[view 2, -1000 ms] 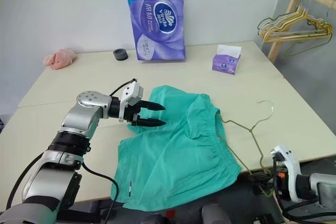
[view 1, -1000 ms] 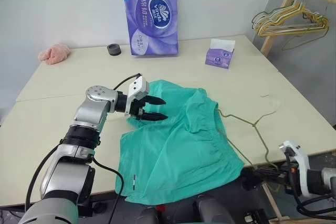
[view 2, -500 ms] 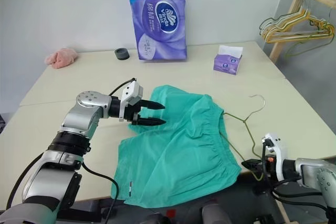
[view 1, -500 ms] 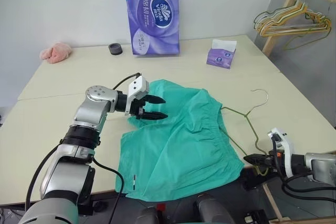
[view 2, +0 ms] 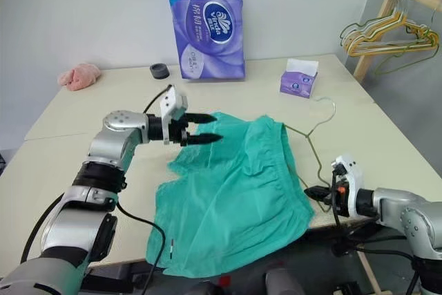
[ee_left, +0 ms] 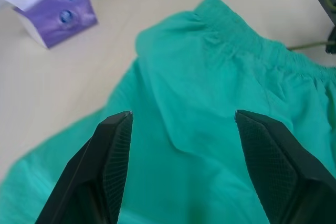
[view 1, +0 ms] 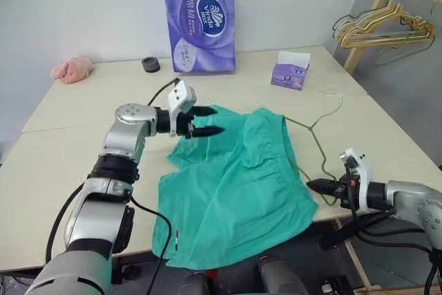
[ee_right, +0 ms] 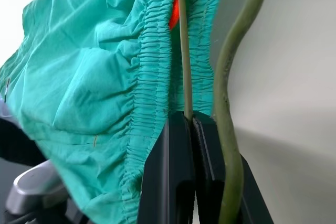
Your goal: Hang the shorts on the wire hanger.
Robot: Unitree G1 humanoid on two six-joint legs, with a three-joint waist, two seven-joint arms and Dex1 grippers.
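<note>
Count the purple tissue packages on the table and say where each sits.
2. A tall purple tissue pack stands at the table's far edge against the wall. A small purple tissue box sits to its right, beyond the shorts. None seems hidden.

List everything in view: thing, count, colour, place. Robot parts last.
shorts: one, teal-green, front of table, hanging over its near edge
wire hanger: one, olive-green, right of shorts, hook away from robot
tissue pack: one, purple, table's far edge
tissue box: one, purple, far right
pink cloth: one, far left
black ring: one, beside tissue pack
hangers: bunch, yellow and green, wooden rack
table: cream
left gripper: open, over shorts
right gripper: shut on wire hanger
</note>
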